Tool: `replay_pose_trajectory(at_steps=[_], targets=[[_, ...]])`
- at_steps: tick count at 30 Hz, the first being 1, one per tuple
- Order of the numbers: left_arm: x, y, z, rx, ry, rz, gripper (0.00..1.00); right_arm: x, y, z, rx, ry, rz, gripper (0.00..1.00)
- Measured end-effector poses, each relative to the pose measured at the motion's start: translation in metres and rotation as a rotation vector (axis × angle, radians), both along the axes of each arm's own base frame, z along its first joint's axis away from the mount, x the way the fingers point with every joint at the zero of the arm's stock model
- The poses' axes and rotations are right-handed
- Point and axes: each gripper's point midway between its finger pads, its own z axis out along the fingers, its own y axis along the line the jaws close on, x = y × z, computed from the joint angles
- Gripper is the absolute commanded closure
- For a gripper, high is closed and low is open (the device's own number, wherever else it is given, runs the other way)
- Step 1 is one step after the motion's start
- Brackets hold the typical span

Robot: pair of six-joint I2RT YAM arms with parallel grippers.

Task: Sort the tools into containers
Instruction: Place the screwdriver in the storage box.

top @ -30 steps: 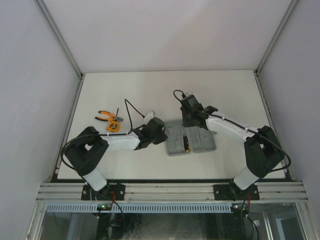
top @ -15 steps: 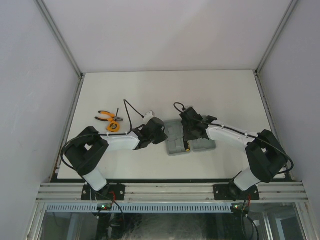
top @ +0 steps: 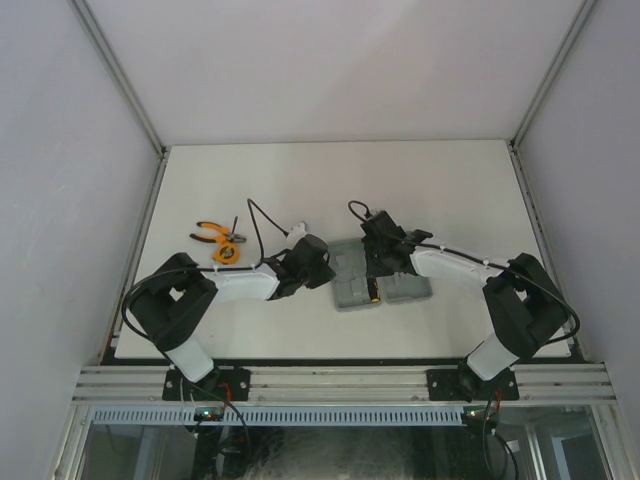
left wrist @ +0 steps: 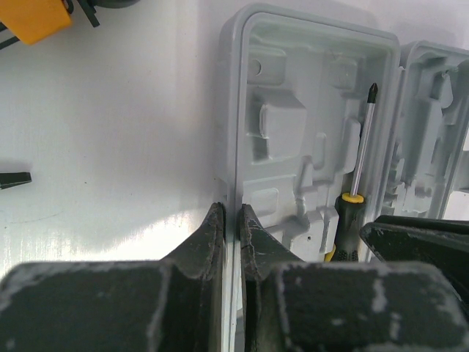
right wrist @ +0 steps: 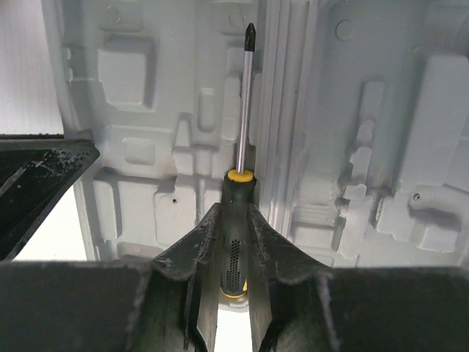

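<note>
The grey tool case [top: 405, 290] lies open, both halves flat. A yellow-and-black screwdriver [right wrist: 243, 110] lies in the left half beside the hinge, and it also shows in the left wrist view [left wrist: 360, 154]. My right gripper [right wrist: 234, 213] is closing on its black handle, low over the case [right wrist: 410, 147]. My left gripper [left wrist: 231, 213] is shut on the case's left wall [left wrist: 229, 110]. Orange-handled pliers [top: 212, 233] and the orange tape measure [top: 225, 253] lie on the table to the left. I cannot make out the hex-key set.
A thin dark tool [top: 234, 224] lies by the pliers. The tape measure's corner [left wrist: 33, 18] and a dark tool tip [left wrist: 15, 178] show in the left wrist view. The right gripper's body [left wrist: 418, 235] reaches over the case. White walls enclose the table [top: 330, 180].
My right gripper has moved from the case's far edge toward me and down onto the screwdriver in the case. The left arm and the case have not moved.
</note>
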Motion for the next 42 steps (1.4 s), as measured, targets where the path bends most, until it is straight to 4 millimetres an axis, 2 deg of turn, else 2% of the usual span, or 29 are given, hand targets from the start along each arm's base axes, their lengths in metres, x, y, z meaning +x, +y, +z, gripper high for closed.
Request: replay_pose_trajectory(at_steps=[9, 13, 21, 42], targets=[[0.000, 0.000, 0.000, -0.002, 0.000, -0.001, 1.00, 0.002, 0.000, -0.016, -0.006, 0.036, 0.002, 0.86], [0.000, 0.000, 0.000, -0.002, 0.000, -0.001, 1.00, 0.003, 0.001, -0.017, -0.004, 0.036, 0.005, 0.87], [0.001, 0.000, 0.000, -0.002, 0.000, 0.002, 1.00, 0.004, 0.001, -0.017, -0.010, 0.034, 0.009, 1.00], [0.004, 0.004, 0.000, 0.004, -0.003, 0.011, 1.00, 0.008, 0.008, -0.026, -0.018, 0.096, 0.017, 1.00]])
